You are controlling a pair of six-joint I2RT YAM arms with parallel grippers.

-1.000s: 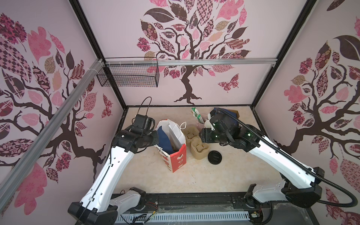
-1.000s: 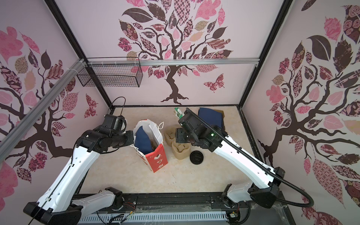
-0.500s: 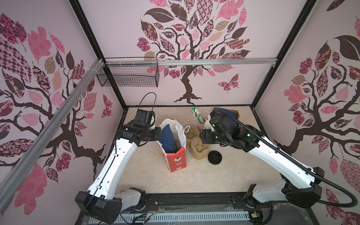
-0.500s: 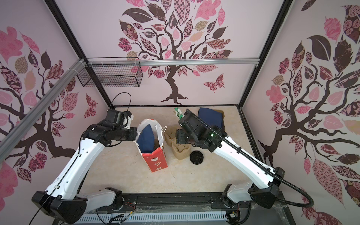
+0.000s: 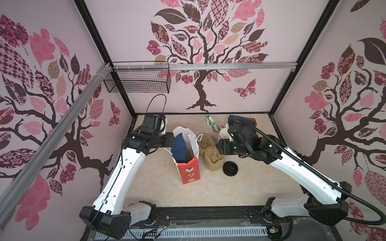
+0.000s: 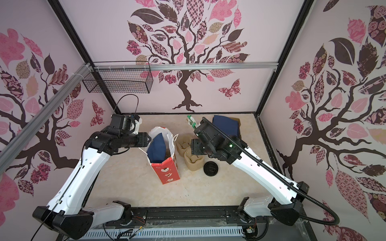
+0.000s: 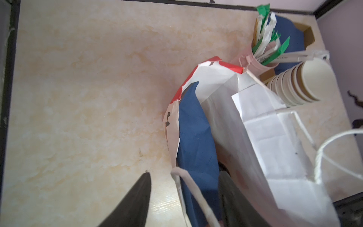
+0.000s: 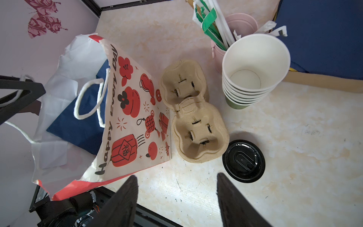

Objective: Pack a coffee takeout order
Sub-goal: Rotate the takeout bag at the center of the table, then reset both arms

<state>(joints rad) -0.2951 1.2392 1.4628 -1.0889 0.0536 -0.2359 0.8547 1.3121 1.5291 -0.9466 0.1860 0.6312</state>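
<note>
Both top views look down from high at the front over your whole table [image 5: 208, 187]. Each wrist camera sits close behind its jaws, facing past them; both share the paper bag [image 7: 265, 147] and napkin [image 7: 196, 137].

The front strip of the desk [image 5: 208, 194] is lying bare, giving either arm wide passage. The bag [image 5: 189, 173] is standing upright mid-desk with its mouth gaping. The napkin [image 5: 179, 147] is leaning along the bag's left wall and filling that side, while the right side of the mouth is standing free. The left end effector [image 7: 183, 175] is hovering just outside that left wall, jaws spread around the bag's left handle. The carrier [image 5: 212, 159] is sitting just beside the bag's right wall, closing that gap, with the lid [image 5: 230, 168] just beside its front right. Behind them, the cup stack [image 8: 255, 64] and straw cup [image 8: 241, 21] are crowding the rear. The right end effector [image 8: 176, 175] is hovering with jaws spread over bare desk near the carrier.
</note>
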